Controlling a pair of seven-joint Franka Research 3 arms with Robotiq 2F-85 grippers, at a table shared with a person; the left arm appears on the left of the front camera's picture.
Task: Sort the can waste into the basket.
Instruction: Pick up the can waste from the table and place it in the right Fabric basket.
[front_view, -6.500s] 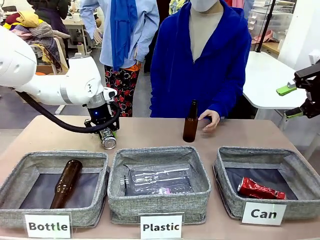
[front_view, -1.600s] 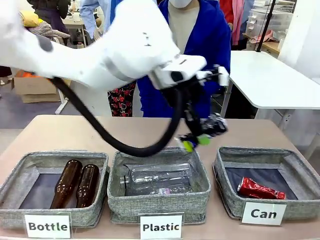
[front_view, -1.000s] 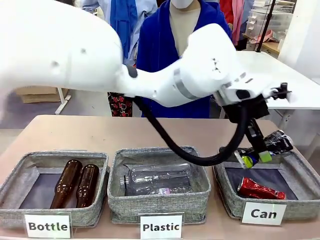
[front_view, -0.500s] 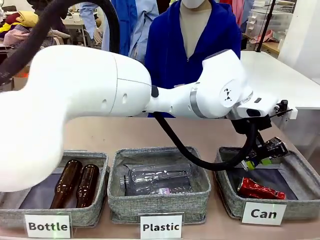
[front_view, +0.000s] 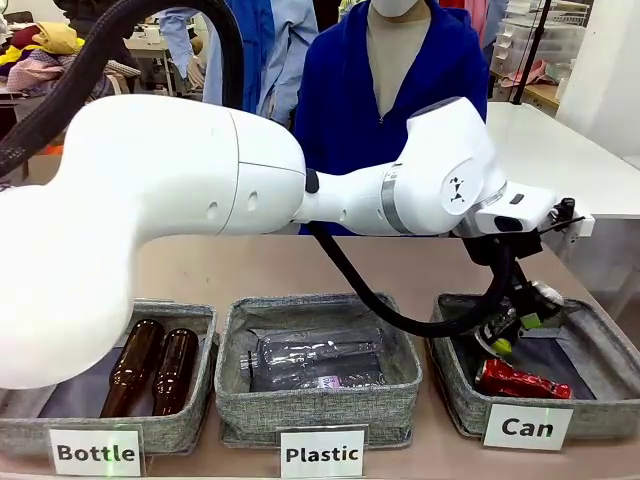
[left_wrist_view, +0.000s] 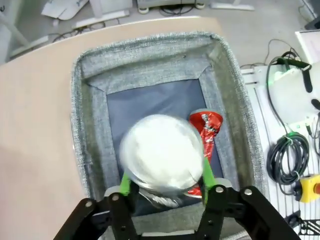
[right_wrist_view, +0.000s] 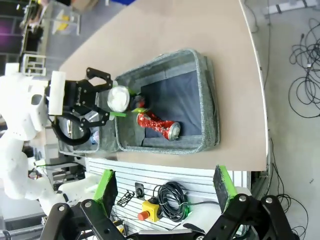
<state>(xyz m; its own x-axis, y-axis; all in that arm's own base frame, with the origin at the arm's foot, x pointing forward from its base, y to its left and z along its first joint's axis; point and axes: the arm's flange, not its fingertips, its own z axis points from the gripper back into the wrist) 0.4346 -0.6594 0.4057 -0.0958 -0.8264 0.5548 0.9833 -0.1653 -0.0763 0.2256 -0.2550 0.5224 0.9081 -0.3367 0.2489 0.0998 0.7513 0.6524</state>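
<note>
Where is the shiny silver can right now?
The silver can sits between the left pincer fingers, just above the "Can" basket at the table's right end, over the crushed red can.

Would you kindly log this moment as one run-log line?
left gripper: releasing silver can, above Can basket | right gripper: open, off-table | red can: in basket

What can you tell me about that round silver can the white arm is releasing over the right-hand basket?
The silver can is a small metal drink can with a pale, shiny, round lid, blurred in the left wrist view. It sits between the green pads of the left tool, which is releasing it, lid facing the camera. It is over the grey fabric basket labelled "Can", partly above the crushed red can lying on the dark bottom.
</note>
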